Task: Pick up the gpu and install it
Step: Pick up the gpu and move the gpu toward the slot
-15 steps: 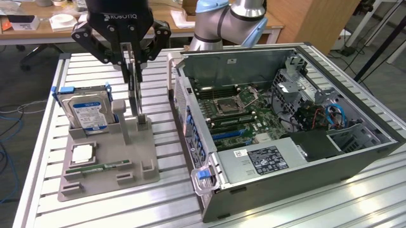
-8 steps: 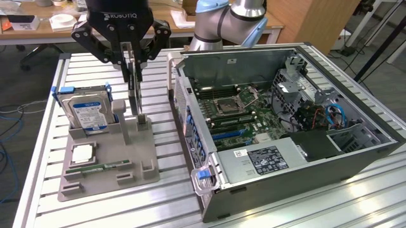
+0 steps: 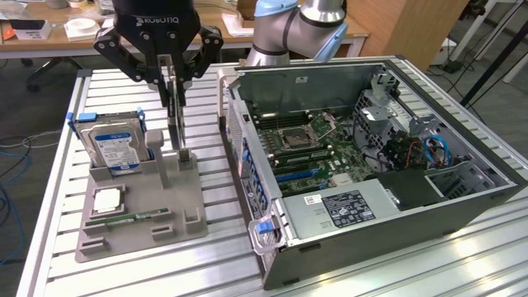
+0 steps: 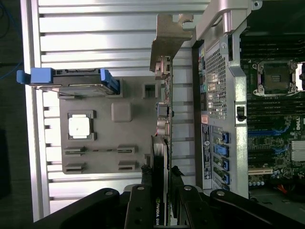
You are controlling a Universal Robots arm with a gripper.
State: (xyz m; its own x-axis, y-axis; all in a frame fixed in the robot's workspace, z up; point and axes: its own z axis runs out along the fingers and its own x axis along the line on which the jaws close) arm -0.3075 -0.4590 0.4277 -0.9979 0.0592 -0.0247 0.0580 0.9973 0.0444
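Near: my black gripper (image 3: 173,83), marked "ROBOTIQ", fingers (image 4: 141,200) clamped on top edge of gpu (image 3: 175,124). Gpu is thin black card reading "NVIDIA QUA", held upright above grey plastic holder (image 3: 140,216), silver bracket end away from fingers. Beyond: open black computer case (image 3: 396,247).

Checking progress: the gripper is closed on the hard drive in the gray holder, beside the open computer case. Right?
No. The exterior view shows the gripper closed on the gpu above the gray holder, beside the open computer case; the hard drive sits untouched.
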